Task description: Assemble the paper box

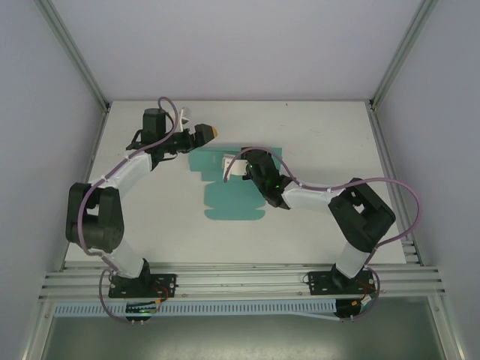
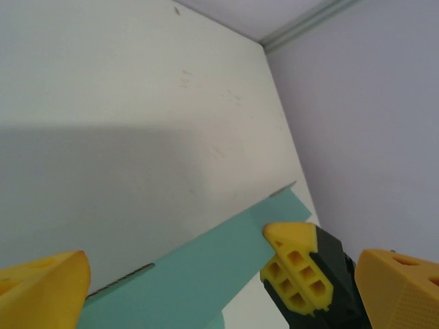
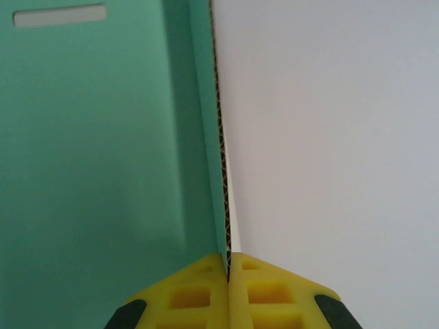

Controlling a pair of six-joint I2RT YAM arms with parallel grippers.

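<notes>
Between the right gripper (image 3: 228, 264)'s yellow fingers (image 3: 188, 298), pressed tight together, stands a thin raised flap (image 3: 206, 130) of the paper box (image 3: 103, 137). It is pinched at its near end and seen edge-on, so its corrugated core runs straight away from the fingertips. Left of the fingers the teal card spreads broad and flat, with a narrow pale slot (image 3: 60, 15) far ahead and to the left. Right of the fingers the surface is plain and pale.

From the top view, the right gripper (image 1: 236, 169) sits over the far right part of the paper box (image 1: 232, 199). The box is an unfolded teal sheet held up over the white tabletop (image 1: 322, 135), mostly on the near side of those fingers. The left gripper (image 1: 210, 133) is just beyond the sheet's far left corner and apart from the right one.

In the left wrist view, the left gripper (image 2: 223, 274) has its fingers (image 2: 41, 288) spread wide with nothing between the pads. The teal card (image 2: 192, 274) runs across the gap ahead of them. Its far edge slants up towards the right-hand finger, and bare tabletop (image 2: 137, 82) lies beyond. Just inside that right-hand finger is a yellow honeycombed block (image 2: 295, 267) on a black body. It touches or overlaps the card's edge, and I cannot tell which.
</notes>
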